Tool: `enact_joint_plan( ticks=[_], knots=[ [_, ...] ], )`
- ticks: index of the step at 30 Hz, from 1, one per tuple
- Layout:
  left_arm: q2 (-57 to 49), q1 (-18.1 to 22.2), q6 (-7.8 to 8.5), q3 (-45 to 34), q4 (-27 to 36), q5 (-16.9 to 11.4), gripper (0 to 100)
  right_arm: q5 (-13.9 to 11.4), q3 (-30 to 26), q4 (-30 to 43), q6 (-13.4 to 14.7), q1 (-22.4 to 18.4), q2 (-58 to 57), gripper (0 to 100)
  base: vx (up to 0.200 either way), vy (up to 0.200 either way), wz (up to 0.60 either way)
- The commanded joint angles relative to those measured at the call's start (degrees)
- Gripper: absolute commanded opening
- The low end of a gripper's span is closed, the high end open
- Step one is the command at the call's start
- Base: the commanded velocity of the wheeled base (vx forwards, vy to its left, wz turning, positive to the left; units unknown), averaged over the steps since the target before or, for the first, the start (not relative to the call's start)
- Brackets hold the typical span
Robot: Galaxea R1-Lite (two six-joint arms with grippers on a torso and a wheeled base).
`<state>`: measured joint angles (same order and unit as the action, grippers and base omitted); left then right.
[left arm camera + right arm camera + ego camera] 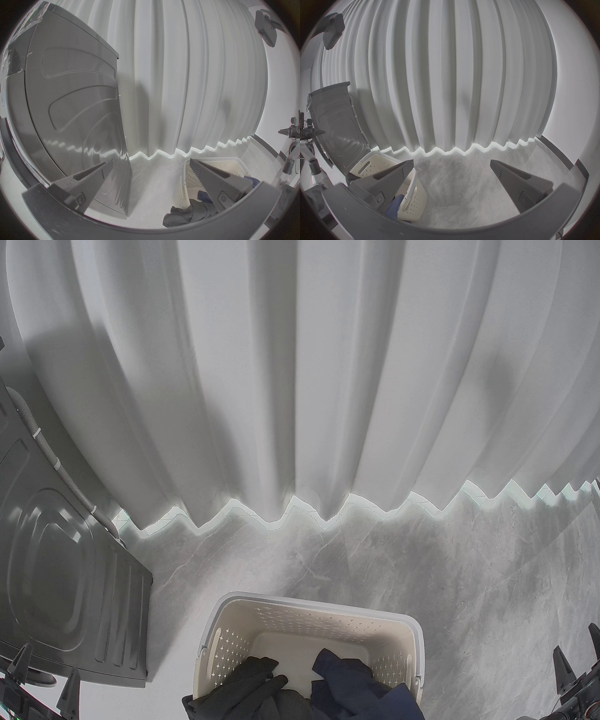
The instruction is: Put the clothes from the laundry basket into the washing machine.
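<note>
A cream laundry basket [312,610] with perforated walls stands on the floor straight ahead, holding a black garment [250,687] and a dark blue garment [356,687]. The grey washing machine [62,590] stands at the left, its side panel toward me. My left gripper [45,671] is open and empty at the lower left, in front of the machine. My right gripper [581,655] is open and empty at the lower right, above bare floor. In the left wrist view the basket [215,162] and the black garment [187,214] lie beyond the open fingers [218,181].
A white pleated curtain [312,377] hangs across the back, its hem just above the grey marbled floor [487,565]. Open floor lies right of the basket. A grey hose [56,465] runs down the washing machine's back edge.
</note>
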<state>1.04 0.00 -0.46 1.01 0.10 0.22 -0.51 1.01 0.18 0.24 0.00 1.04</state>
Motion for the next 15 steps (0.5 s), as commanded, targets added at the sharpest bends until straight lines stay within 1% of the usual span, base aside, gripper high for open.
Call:
enact_joint_plan(
  ticks=[1,2,15],
  knots=[
    [-1.04,0.00,-0.06,-0.92,-0.01,0.04,100,-0.02,-0.92,-0.01,0.02,0.00,-0.33,100,0.200,0.000,0.00],
    [-1.04,0.00,-0.06,-0.92,-0.01,0.04,100,-0.02,-0.92,-0.01,0.02,0.00,-0.33,100,0.200,0.000,0.00],
    [-1.04,0.00,-0.06,-0.92,-0.01,0.04,100,-0.10,-0.92,-0.01,0.02,0.00,-0.33,100,0.000,0.000,0.00]
  ],
)
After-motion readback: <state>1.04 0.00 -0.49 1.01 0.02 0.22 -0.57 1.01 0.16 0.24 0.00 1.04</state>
